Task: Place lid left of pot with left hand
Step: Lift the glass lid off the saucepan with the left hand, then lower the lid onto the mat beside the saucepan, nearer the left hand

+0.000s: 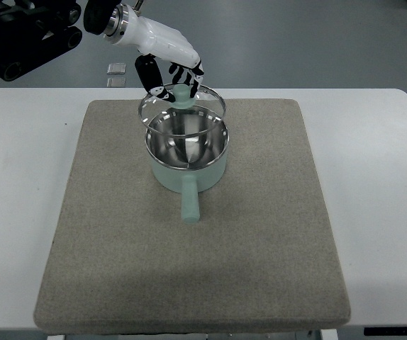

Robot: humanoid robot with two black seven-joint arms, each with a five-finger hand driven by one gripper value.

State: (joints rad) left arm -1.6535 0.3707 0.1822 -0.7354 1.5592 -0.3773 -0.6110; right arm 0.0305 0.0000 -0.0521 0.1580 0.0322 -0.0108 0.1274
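Left hand (pixel 177 69) pinched on the knob of the glass lid (pixel 182 106), apparently lifted clear above the mint pot (pixel 187 152) toward the mat's (pixel 104 212) far edge; liable to slip or clip the pot rim if swung left too low.

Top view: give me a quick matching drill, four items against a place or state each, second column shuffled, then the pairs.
Column one:
1. lid
2. pot
3. mat
4. left hand

Column two:
A. lies flat, grey, covering most of the white table
B. stands on the mat, open, handle pointing to the near edge
C. reaches in from the upper left, fingers at the lid knob
D. glass, raised and tilted over the pot's far rim

Pairs: 1-D, 2-B, 3-A, 4-C
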